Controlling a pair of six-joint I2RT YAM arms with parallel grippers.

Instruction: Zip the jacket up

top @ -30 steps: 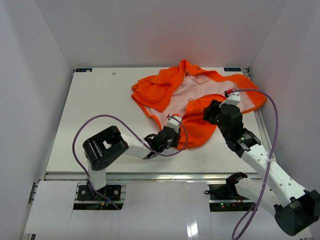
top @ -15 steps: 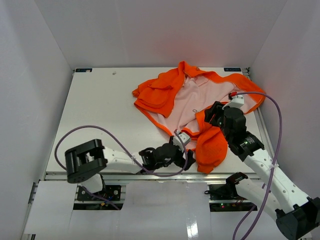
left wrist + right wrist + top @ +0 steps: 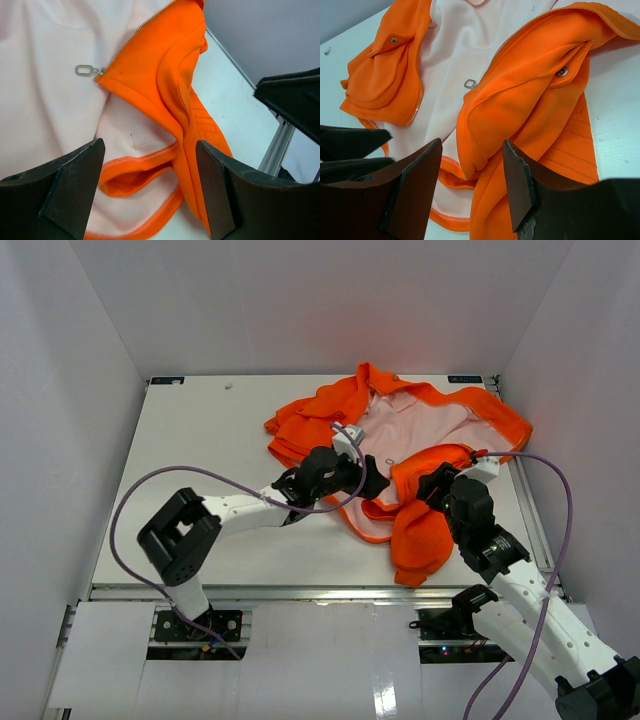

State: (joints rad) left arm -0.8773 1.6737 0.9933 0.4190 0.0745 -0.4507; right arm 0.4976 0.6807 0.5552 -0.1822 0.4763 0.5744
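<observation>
White walls enclosed a pale table [image 3: 190, 440], and the jacket [image 3: 310, 425] was spread open on its far right part. Its pink lining was turned up and one orange flap was bunched toward the near edge. The left gripper [image 3: 150, 165] was seen wide open above the lining, near the zipper pull [image 3: 84, 70], with nothing held. The right gripper [image 3: 472, 170] was set about half open, the orange flap lying below its fingertips and nothing between them
</observation>
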